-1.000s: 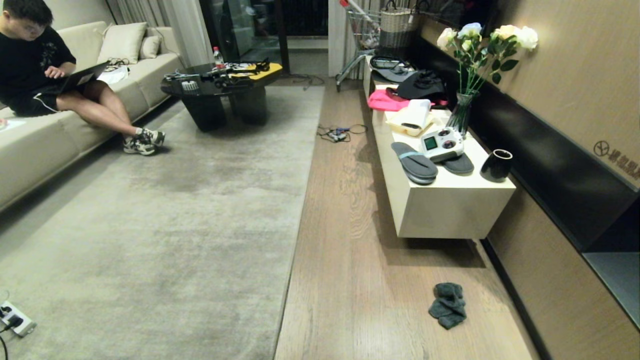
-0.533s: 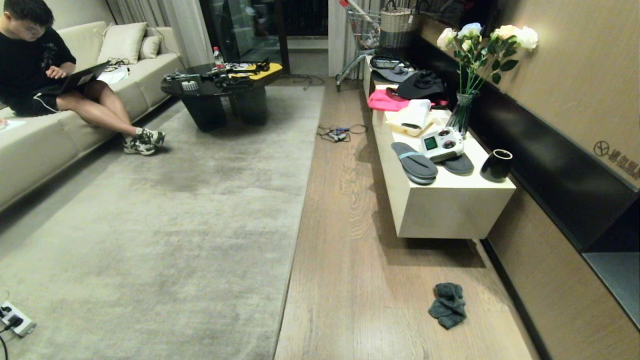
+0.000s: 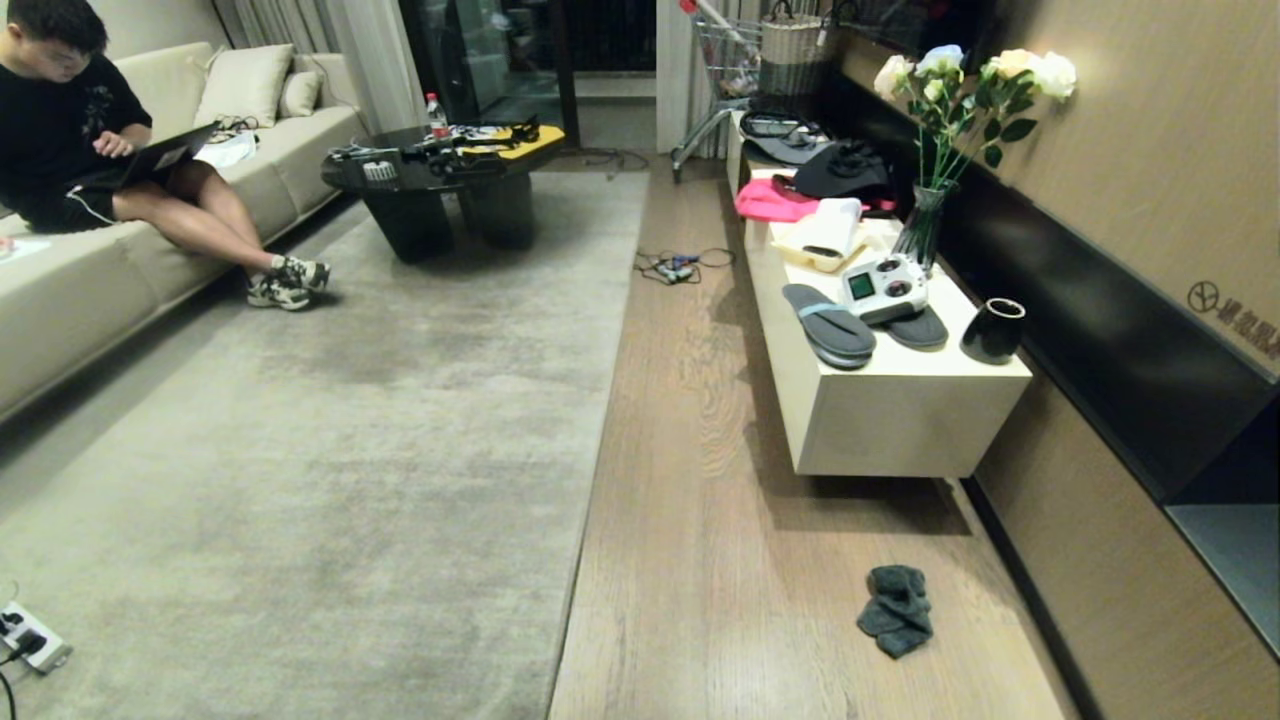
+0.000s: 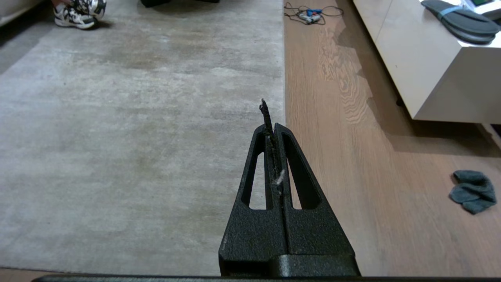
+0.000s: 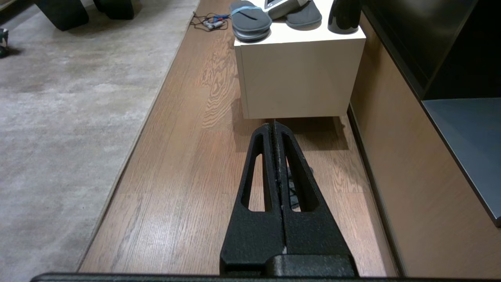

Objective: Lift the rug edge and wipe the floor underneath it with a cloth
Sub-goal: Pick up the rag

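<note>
Warm indoor light filled the room, moderately bright, with a yellowish tone. The floor [image 3: 700, 420] carried a soft sheen and a dark shadow spread under the white cabinet [image 3: 900, 420]. The dark glass door [image 3: 500, 50] at the back reflected the room faintly. Straight lines bowed slightly near the head view's edges. Both wrist views were sharp, with no motion blur.

Left tool [image 4: 273, 127] and right tool [image 5: 274, 126], fingers pressed together, empty.
</note>
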Controlling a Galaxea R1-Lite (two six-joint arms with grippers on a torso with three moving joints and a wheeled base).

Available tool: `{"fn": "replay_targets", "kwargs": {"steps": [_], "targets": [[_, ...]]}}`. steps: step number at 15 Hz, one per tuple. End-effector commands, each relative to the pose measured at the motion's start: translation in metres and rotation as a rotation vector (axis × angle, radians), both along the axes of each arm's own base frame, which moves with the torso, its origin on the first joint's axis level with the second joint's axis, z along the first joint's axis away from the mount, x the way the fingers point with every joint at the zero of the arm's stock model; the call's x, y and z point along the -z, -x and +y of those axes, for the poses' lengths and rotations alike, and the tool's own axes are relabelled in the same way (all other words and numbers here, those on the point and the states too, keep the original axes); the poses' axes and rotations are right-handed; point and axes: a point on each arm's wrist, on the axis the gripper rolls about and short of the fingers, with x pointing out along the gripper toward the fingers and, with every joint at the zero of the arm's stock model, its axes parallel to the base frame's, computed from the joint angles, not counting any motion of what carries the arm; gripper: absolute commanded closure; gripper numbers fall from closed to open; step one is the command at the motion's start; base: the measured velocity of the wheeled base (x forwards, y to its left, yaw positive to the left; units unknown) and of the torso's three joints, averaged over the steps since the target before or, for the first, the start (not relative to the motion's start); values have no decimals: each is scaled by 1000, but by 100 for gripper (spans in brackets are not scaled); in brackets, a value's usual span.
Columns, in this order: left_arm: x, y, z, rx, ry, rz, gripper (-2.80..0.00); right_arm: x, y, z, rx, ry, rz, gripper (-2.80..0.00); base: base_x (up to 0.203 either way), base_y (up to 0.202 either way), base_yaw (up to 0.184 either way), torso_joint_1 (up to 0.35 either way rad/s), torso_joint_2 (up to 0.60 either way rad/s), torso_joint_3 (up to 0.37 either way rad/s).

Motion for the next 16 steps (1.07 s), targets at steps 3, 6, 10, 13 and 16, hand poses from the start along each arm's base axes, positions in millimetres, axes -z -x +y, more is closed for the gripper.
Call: {"fn": "replay_targets", "kwargs": {"steps": [3,6,10,13,16], "targets": [[0,0,0,-7,9,1,0,0,0,0,0,0,-1,0,0,0,0,1,2,-131],[0,0,0,-8,10,1,0,0,0,0,1,0,-1,0,0,0,0,3,3,-188],[0,0,0,-10,15,1,0,0,0,0,0,0,-1,0,0,0,0,4,6,-195],[0,0,0,-13,15,3,0,0,0,0,0,0,-1,0,0,0,0,5,4,-197],[0,0,0,-13,15,3,0,0,0,0,0,0,-1,0,0,0,0,6,2,-198]]}}
